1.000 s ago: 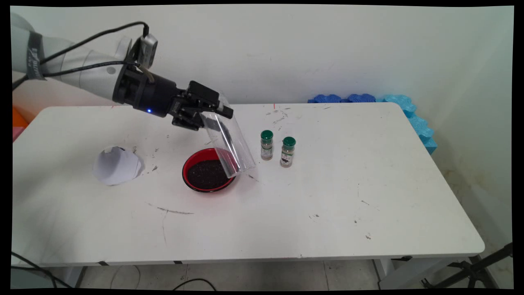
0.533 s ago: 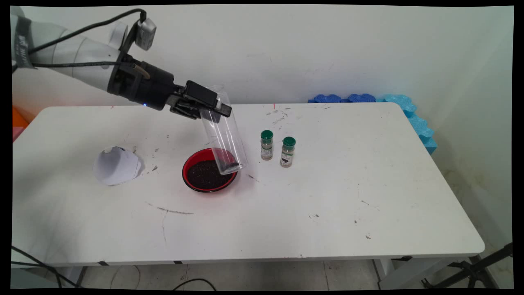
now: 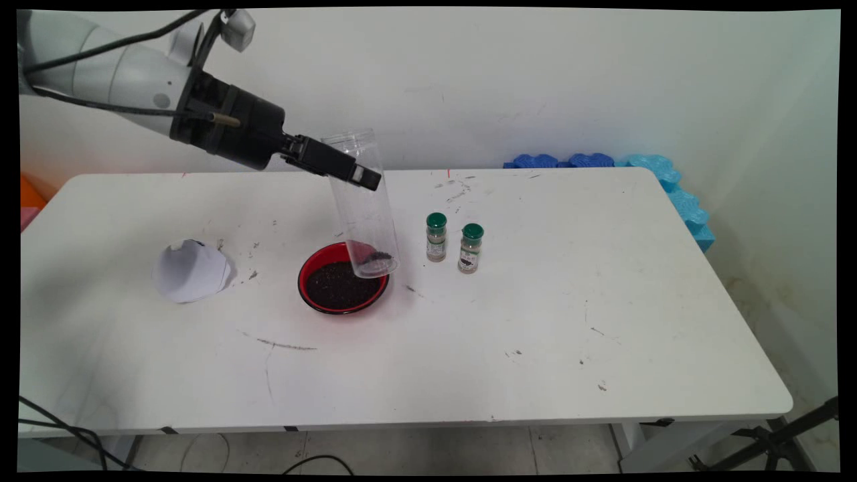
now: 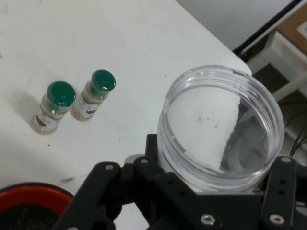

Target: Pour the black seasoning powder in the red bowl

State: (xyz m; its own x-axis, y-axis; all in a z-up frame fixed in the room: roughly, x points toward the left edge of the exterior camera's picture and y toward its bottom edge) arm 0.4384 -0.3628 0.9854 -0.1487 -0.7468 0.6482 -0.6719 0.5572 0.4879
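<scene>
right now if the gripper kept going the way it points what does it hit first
The gripper, shut on the clear jar, points down and right. On that line the two green-capped spice bottles or the table by them come first, though depth is unclear.

A scuffed white table [image 3: 469, 348] stands against a plain pale wall [image 3: 535, 80], its top marked with dark flecks and scratches. Blue foam mats [image 3: 676, 191] lean behind its far right corner. Below the near edge, a tiled floor [image 3: 415, 455] shows, crossed by black cables [image 3: 60, 442]. An orange object [image 3: 30, 194] sits at left.
</scene>
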